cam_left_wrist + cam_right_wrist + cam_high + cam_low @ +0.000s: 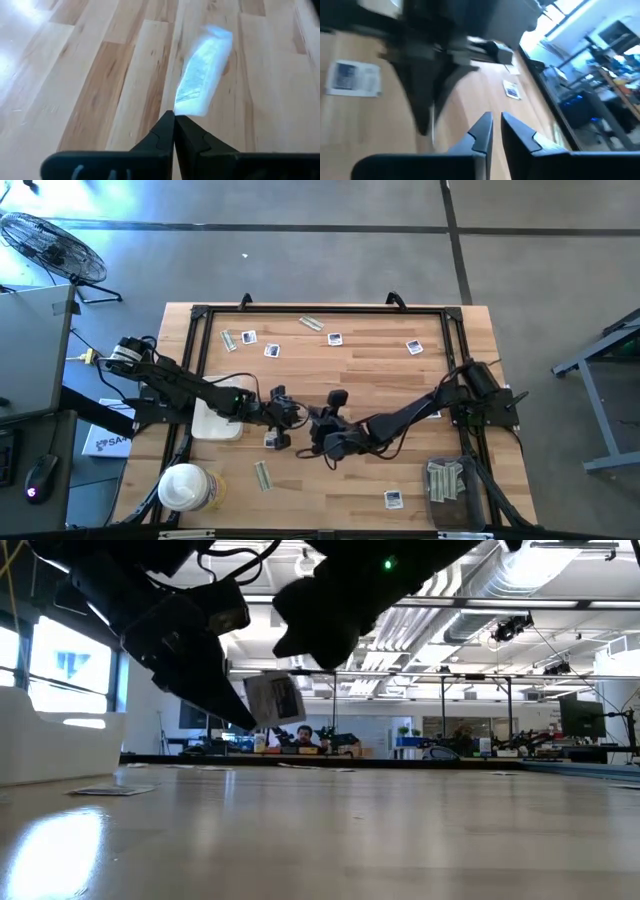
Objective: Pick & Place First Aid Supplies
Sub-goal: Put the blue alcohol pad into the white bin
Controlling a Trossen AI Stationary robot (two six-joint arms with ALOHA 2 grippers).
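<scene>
Handover of one packet (202,70) between the two arms appeared to be the step in hand, judged from how both grippers met over the middle of the table (350,480). The left gripper (174,120) was seen with its fingers pressed together on one end of the white packet, which was held clear of the wood just to the right of the fingertips in the low view. The right gripper (494,122) was pointed at the left one from close by, its fingers parted only by a narrow gap and nothing seen between them, so the packet was judged to have been given up to the left arm.

The packet's long axis was seen to run straight out from the left fingertips, its free end pointing away from the gripper, and the packet hung edge-down rather than flat.

Next, a short stay of the left arm facing the right gripper was thought likely, with its grip then opening. Other packets (335,338) were left scattered along the far side of the table.
</scene>
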